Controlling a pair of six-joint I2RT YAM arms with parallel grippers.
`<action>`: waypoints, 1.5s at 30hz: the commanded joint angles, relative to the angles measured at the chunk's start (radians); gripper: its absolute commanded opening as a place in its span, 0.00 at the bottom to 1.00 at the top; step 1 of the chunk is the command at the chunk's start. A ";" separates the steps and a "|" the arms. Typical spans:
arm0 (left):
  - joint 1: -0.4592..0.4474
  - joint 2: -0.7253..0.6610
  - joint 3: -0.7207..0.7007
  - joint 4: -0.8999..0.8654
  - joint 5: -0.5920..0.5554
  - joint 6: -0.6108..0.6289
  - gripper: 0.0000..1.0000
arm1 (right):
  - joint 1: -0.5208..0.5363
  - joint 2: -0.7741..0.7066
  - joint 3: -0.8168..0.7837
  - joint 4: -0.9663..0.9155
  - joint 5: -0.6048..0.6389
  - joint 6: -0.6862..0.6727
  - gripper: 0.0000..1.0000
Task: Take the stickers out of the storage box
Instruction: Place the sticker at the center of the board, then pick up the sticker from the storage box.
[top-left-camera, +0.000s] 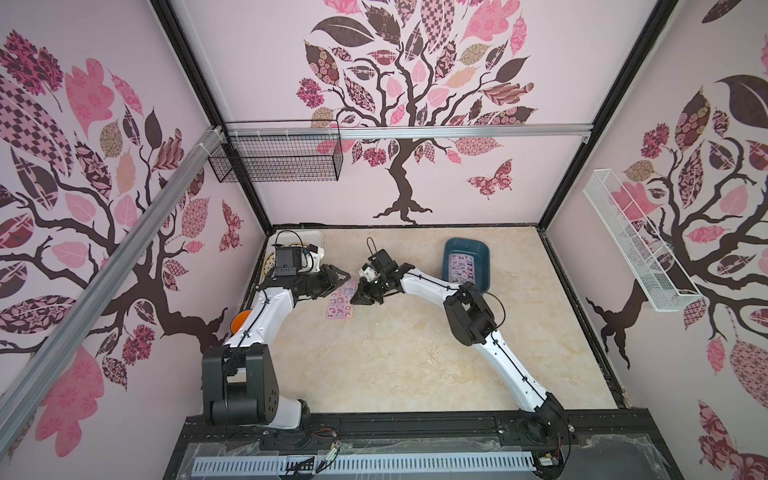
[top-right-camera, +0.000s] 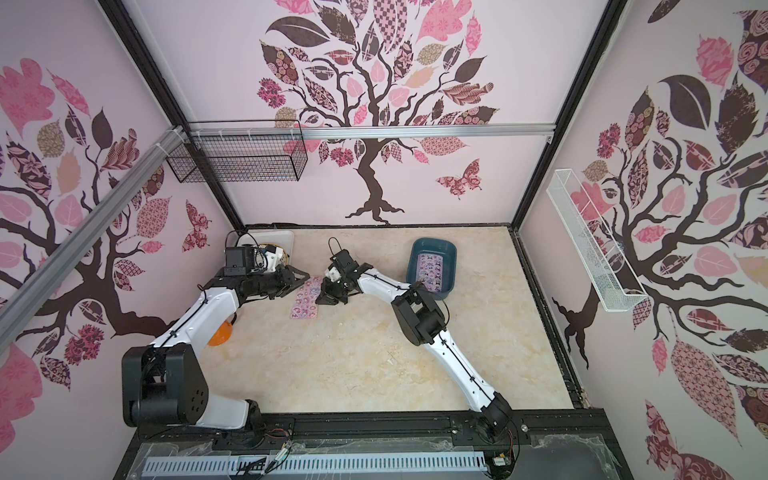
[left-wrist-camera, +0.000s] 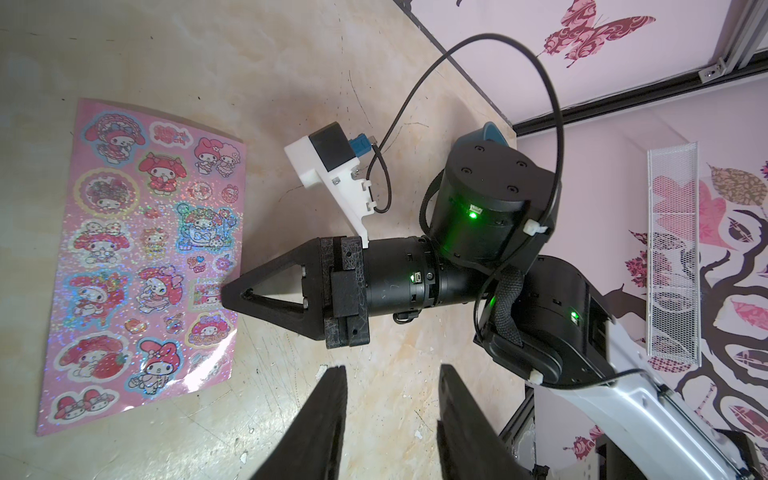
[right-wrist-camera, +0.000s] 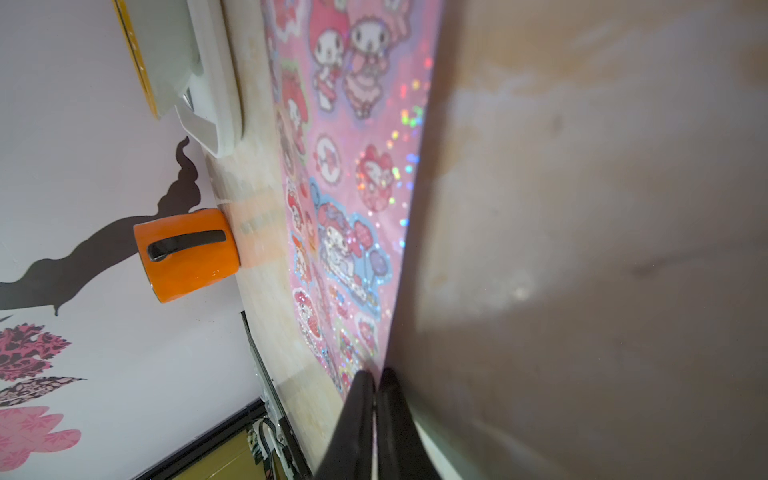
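**One sheet on the table, one in the tub**

A thin, glittery pink sticker sheet (top-left-camera: 338, 305) (top-right-camera: 303, 306), printed with rows of small cartoon characters, lies on the beige marble-patterned tabletop (top-left-camera: 395, 353), just left of centre in both top views. The right gripper (right-wrist-camera: 376, 372) has its two black fingers drawn almost together with only a slit between them, and the sheet's long edge runs into that slit. In the left wrist view the gripper's pointed tip meets that edge at mid-frame, where the sheet curls slightly off the table. The left gripper (left-wrist-camera: 390, 370), at the bottom of the same frame, stands partly open with nothing between its fingers, near the sheet.

The dark teal-blue plastic storage box (top-left-camera: 452, 247) (top-right-camera: 434, 241), rectangular with rounded corners, sits right of centre in both top views, well apart from the pink sheet. A pale lilac sticker sheet (top-left-camera: 462, 268) lies flat inside it; whether others lie beneath cannot be told. A glossy orange mug (right-wrist-camera: 187, 253) stands at the left of the right wrist view.
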 joint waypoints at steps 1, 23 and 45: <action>-0.005 0.000 -0.011 0.017 0.005 0.005 0.42 | 0.000 -0.032 -0.032 -0.067 0.072 -0.045 0.20; -0.225 0.040 0.158 -0.032 -0.137 0.021 0.42 | -0.108 -0.678 -0.614 -0.033 0.256 -0.235 0.41; -0.441 0.411 0.559 -0.158 -0.167 0.092 0.43 | -0.438 -1.003 -0.836 -0.260 0.601 -0.448 0.66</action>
